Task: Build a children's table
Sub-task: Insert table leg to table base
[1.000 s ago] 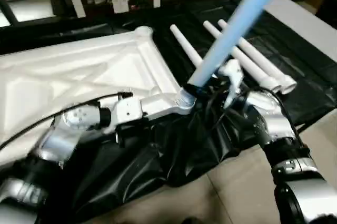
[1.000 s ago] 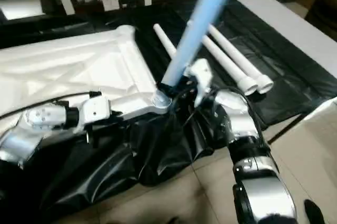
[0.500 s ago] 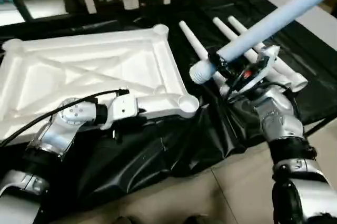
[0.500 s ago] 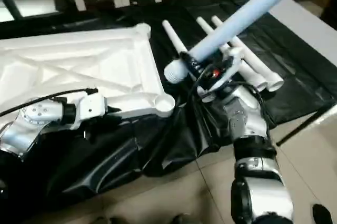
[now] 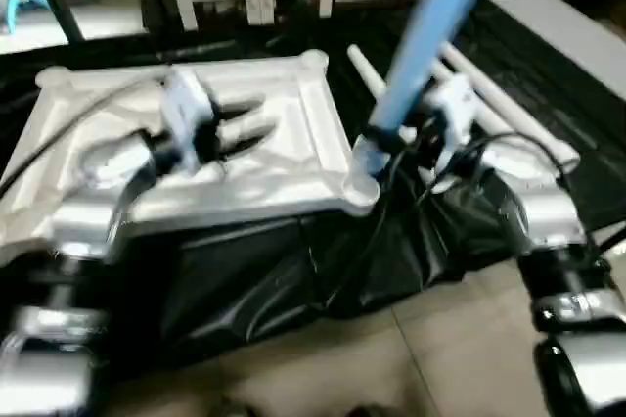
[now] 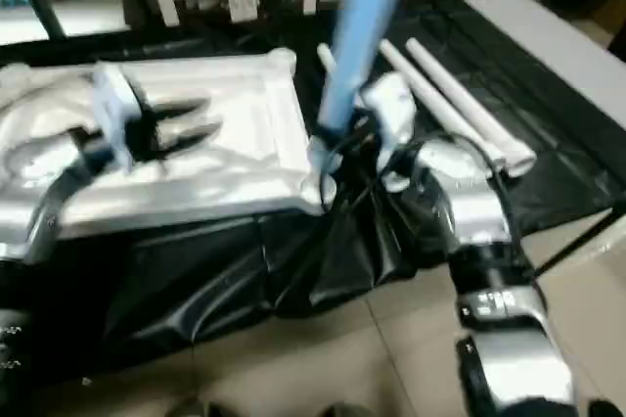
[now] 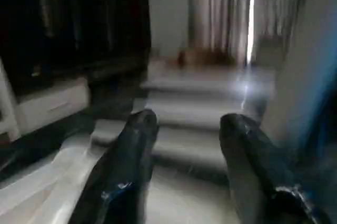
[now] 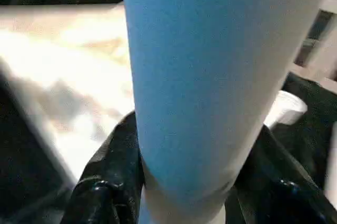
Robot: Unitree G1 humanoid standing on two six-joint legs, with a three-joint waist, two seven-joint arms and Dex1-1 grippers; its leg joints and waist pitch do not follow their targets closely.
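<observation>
Done: no leg seated; tabletop (image 5: 293, 158) lies ribs-up.
Underway: right pincer (image 6: 367, 138), clamped on leg (image 5: 430, 30), at near corner socket (image 5: 360, 190).
Left pincer (image 5: 240, 123): apart, empty.
Left: spare legs (image 6: 460, 109).

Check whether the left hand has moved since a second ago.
Yes. The left hand has left the table top's near edge and now hovers over its ribbed underside, fingers apart.
</observation>
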